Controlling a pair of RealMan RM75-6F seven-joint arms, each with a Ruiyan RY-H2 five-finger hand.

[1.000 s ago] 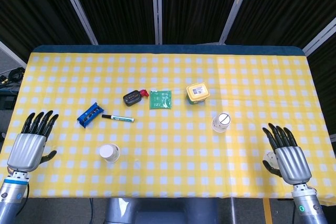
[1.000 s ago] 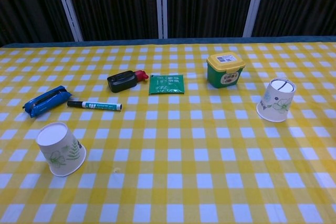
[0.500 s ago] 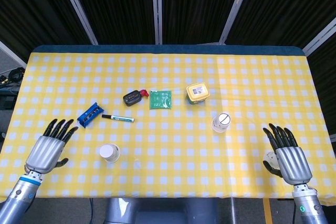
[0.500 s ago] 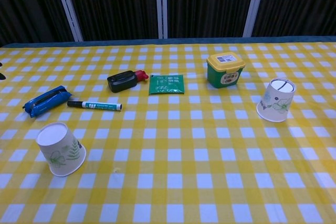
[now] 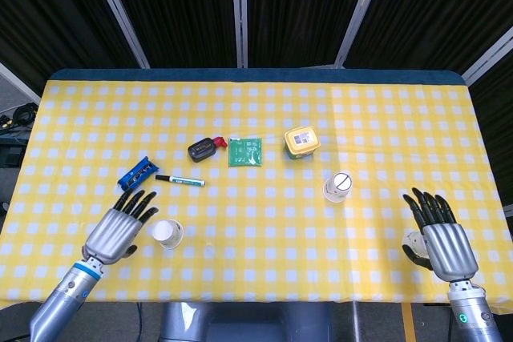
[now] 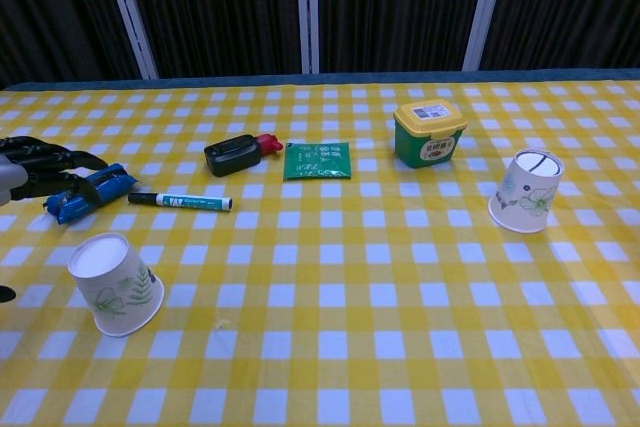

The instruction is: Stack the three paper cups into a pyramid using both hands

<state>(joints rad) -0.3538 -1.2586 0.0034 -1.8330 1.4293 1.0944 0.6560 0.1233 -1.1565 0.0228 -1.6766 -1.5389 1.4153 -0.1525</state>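
Two cups [image 5: 167,232] [image 5: 338,186] show; the open left hand [image 5: 120,227] has moved beside the near-left one, ready to grasp; right hand [image 5: 438,236] waits open.

Your left hand [image 6: 35,169] hovers with fingers spread at the left edge, just beside the near upturned paper cup [image 6: 114,283].

**Lighting and picture quality**

Bright, even overhead light in both views. Tablecloth [image 5: 264,118] well lit; backdrop dark. Shadows faint and short beside the cups [image 6: 112,282]. No glare. Focus sharp throughout. Table edges bow slightly in the head view.
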